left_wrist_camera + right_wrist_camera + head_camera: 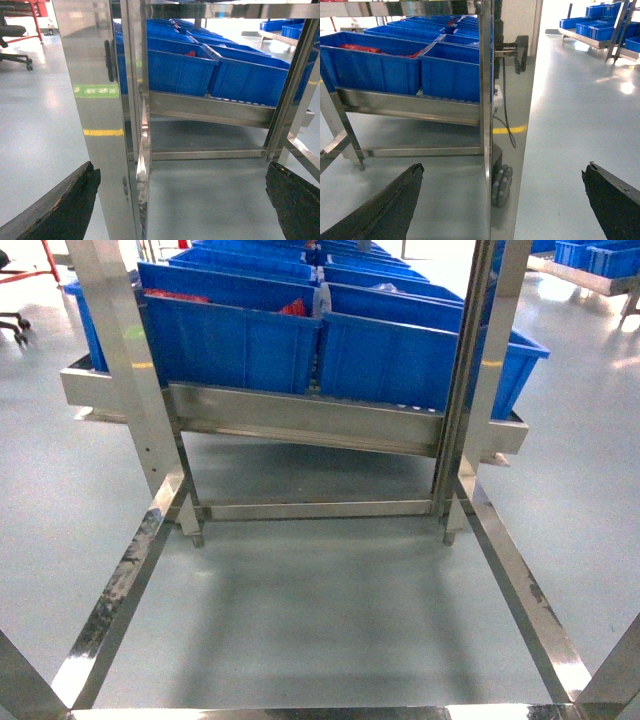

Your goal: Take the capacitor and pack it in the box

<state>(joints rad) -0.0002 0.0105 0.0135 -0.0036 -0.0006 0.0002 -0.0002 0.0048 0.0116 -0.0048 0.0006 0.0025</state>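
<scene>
clearly nothing is done yet: both the left gripper (182, 200) and right gripper (502, 200) gape wide and empty (capacitor and box unseen), facing blue bins (235, 340).

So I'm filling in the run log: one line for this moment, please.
stage: approach | left pincer: open, empty | right pincer: open, empty | ahead: blue bins on steel rack | capacitor, box: unseen

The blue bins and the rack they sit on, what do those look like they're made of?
The blue bins look like moulded plastic: uniform saturated colour, soft sheen, thick rolled rims. The rack appears to be bare polished metal, probably stainless steel, since its posts and rails mirror the floor and bins. The floor looks like a glossy grey coating, perhaps epoxy, judging by the light glare.
</scene>
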